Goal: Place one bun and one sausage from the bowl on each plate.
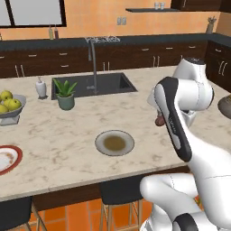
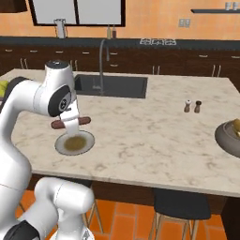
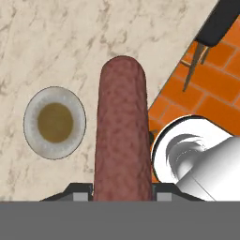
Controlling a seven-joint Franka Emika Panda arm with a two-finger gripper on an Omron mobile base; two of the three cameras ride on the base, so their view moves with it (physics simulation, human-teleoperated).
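Claw [image 2: 70,123] clamped on sausage [image 3: 123,131], off to the side of grey plate [image 2: 74,143], marble counter [image 2: 150,136]

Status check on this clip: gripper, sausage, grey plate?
Gripper shut on sausage, carried above the counter. Grey plate bare, lower and off to the side of the sausage. Nothing in the way.

free: bare table [image 1: 67,149] around grey plate [image 1: 114,143] | obstacles: potted plant [image 1: 66,94], apple bowl [image 1: 10,108] far left; shakers [image 2: 192,106], stone bowl [image 2: 229,136] right
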